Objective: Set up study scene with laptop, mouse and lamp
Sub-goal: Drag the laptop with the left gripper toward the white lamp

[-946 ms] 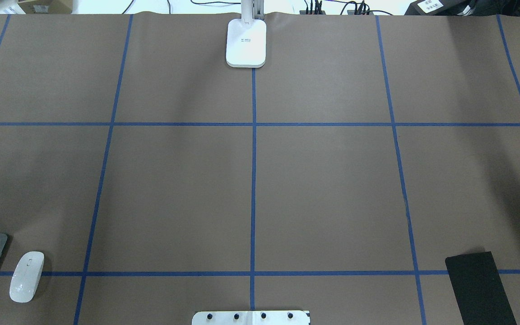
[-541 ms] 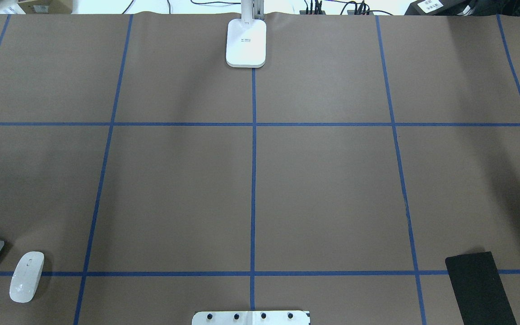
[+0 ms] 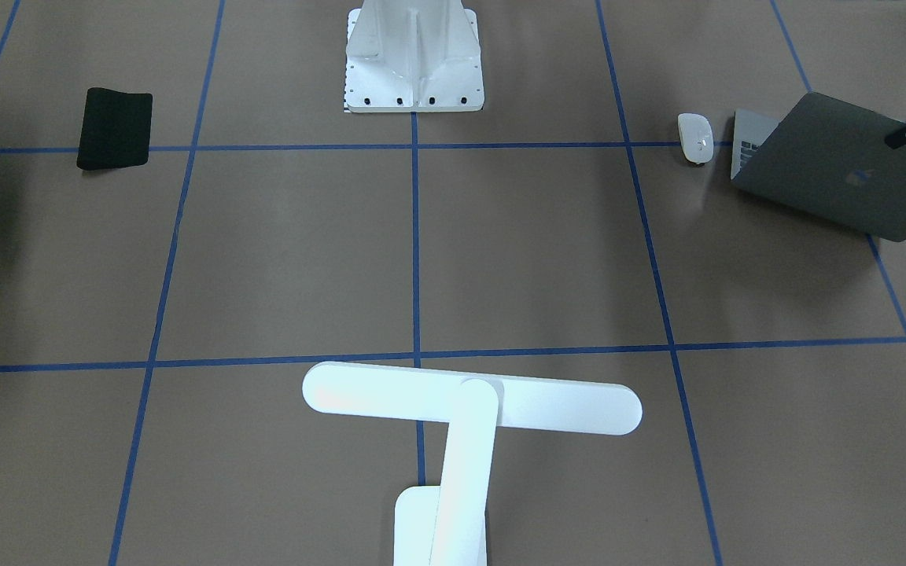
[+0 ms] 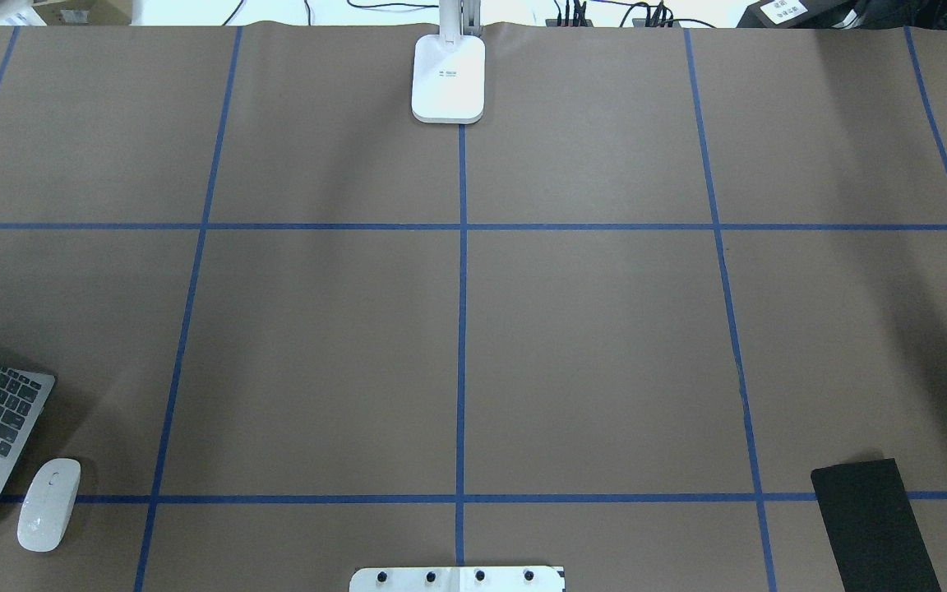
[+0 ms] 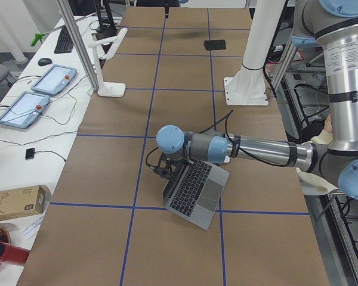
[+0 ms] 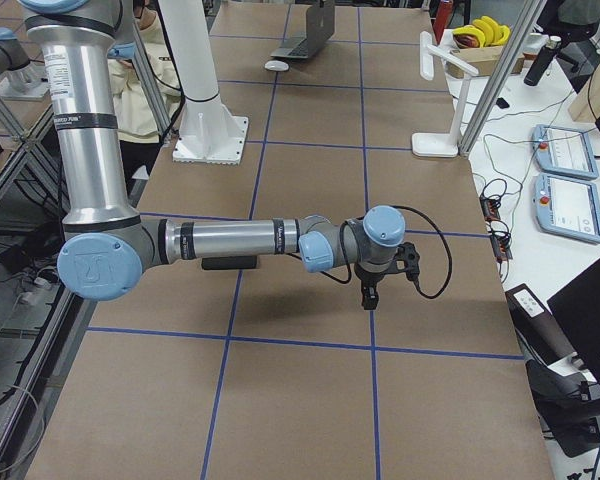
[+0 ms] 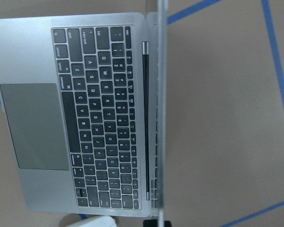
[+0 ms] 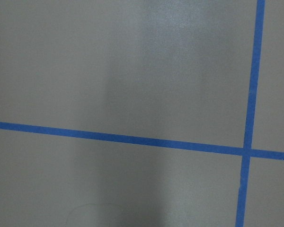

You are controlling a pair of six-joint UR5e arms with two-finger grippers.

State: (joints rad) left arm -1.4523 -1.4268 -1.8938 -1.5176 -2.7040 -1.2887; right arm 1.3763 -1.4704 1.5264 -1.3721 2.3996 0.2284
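Reaching low across the brown, blue-taped tabletop [image 5: 107, 173] with the near silver-and-blue left arm [image 5: 256, 150], holding its black pincer [image 5: 164, 172] at the raised lid of the open thin space-grey metal laptop [image 5: 197, 189]; sitting well apart from the white T-shaped desk lamp [image 5: 105, 59] farther along.

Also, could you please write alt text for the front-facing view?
An open grey laptop is at the upper right, lid towards the camera, with a white mouse beside it. A white T-shaped lamp fills the bottom centre; a black mat lies upper left.

Grey laptop [image 3: 830, 169], white mouse [image 3: 694, 137] and lamp [image 3: 469, 405], blue-gridded brown table [image 3: 264, 251].
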